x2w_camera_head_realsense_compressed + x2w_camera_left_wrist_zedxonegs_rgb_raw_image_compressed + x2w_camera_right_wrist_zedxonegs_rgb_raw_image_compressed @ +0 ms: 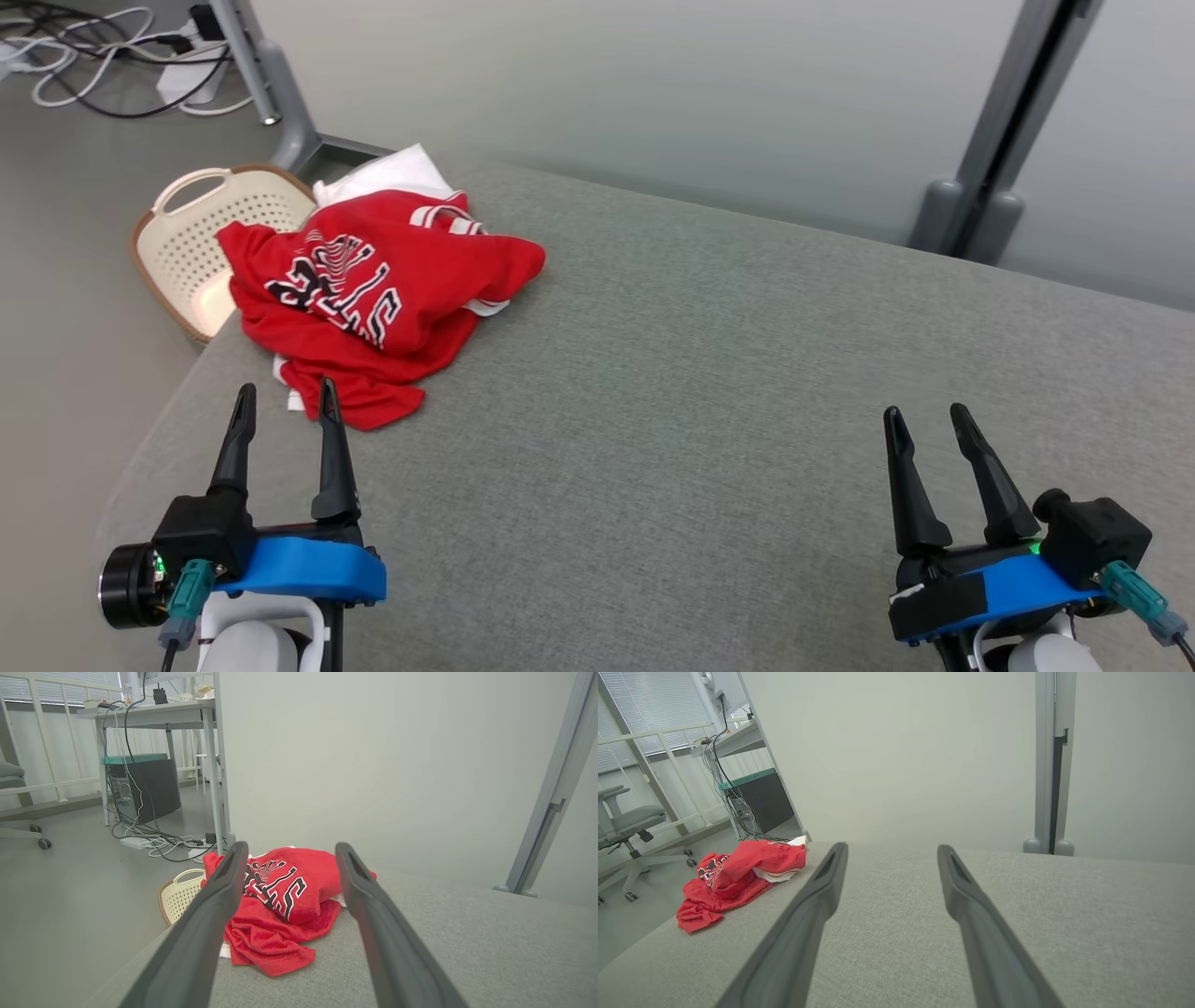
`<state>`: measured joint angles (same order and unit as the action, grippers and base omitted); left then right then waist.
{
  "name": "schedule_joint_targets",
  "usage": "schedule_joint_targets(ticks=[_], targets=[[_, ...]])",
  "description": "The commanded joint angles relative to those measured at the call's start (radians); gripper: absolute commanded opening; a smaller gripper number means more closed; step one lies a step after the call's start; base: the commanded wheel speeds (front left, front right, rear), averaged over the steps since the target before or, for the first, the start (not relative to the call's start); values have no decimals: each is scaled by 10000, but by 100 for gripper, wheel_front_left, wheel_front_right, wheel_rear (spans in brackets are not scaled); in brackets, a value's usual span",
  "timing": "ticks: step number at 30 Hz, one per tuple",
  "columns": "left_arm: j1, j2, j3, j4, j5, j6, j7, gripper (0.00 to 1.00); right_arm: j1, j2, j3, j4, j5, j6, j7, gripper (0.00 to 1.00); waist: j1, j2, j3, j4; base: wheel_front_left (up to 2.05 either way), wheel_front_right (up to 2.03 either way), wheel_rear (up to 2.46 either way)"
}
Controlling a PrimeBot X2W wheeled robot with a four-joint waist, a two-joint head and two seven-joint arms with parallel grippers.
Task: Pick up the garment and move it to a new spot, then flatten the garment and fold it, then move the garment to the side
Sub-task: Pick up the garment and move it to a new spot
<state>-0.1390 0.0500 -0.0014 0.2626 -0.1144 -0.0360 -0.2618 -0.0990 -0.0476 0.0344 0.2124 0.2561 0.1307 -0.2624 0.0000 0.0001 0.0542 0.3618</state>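
The grey surface [709, 392] is left open across its middle and right side. Its far left corner is occupied by the red garment [373, 299], with a basket [182, 247] just past it. The far edge is bounded by a pale wall [653, 84].

1. Red garment [373, 299] just ahead of the left gripper [286, 387]; black lettering edged white, white stripes on the trim.
2. Plain white cloth [387, 173] beyond it.
3. Cream perforated basket [187, 243], brown rim, farther ahead and left.
4. Grey woven surface [700, 420] under the right gripper [925, 411].
5. Black fingers [332, 457], blue mounts [308, 571] on both.
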Motion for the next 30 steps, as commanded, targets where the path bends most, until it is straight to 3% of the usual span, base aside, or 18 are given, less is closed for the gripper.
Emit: schedule_joint_targets(ticks=[1,8,16,21,30], targets=[[50,9,64,-22,-13,-6,-49,100,-57,-50,16,19,-14,1,-38,100,0,-1,81,175,0,0,0],[114,6,234,-73,35,-13,-49,100,-68,-50,58,34,-22,1,-38,100,0,-1,101,620,0,0,0],[151,7,328,-103,-39,19,-49,100,-145,-50,170,63,-47,1,-38,100,0,-1,181,676,0,0,0],[-85,21,460,-148,-194,49,-49,100,-255,-50,250,50,-129,1,-38,100,0,-1,322,412,0,0,0],[-1646,678,1275,-286,-294,-158,-41,100,-775,-53,359,-88,-597,1,-38,100,0,-1,1249,-651,0,0,0]])
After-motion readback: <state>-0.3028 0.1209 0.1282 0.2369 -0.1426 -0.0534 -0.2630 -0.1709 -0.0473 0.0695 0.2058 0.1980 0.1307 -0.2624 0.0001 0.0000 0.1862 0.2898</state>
